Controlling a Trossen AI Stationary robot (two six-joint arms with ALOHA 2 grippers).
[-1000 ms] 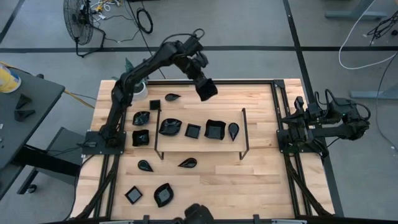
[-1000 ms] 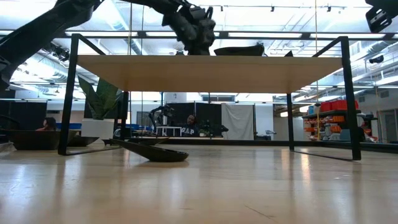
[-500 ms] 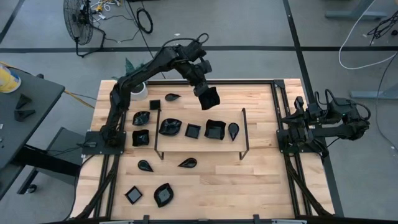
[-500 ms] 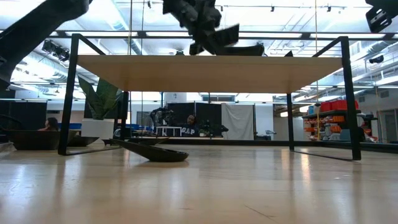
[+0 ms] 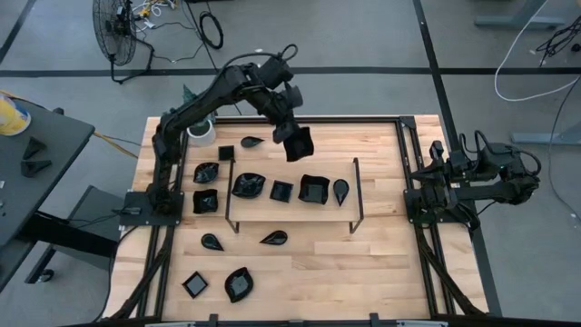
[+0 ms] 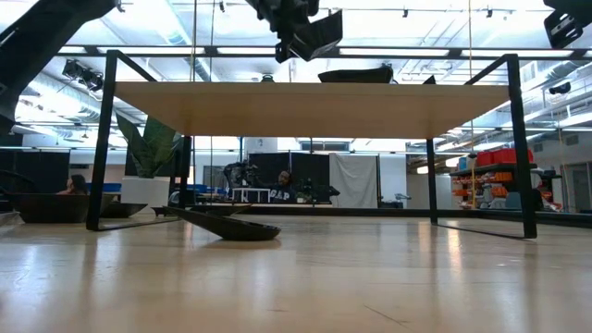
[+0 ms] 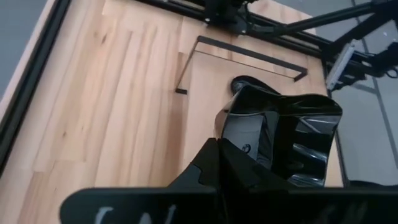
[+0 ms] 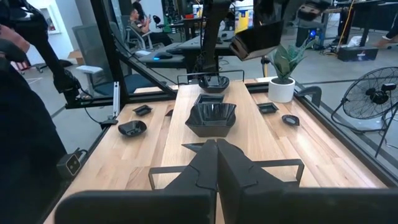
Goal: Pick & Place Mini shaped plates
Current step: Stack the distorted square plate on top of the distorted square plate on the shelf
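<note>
Holding a square plate [image 5: 300, 143] above the wire-framed shelf [image 5: 259, 207], left gripper [image 5: 289, 133] hovers; right gripper [image 5: 416, 189] rests closed, empty, desk-side.

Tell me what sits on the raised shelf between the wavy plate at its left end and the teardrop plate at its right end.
High view: between the wavy plate and the teardrop plate sit two square plates, a small one and a larger one.

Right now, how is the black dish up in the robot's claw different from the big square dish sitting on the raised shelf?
The held dish hangs in the air, tilted, pinched by the shut left gripper. The shelf dish sits flat on the raised wooden shelf, with nothing touching it. The held dish is behind the shelf's far edge, while the shelf dish lies among other dishes. Both are glossy black with squarish, wavy rims.
</note>
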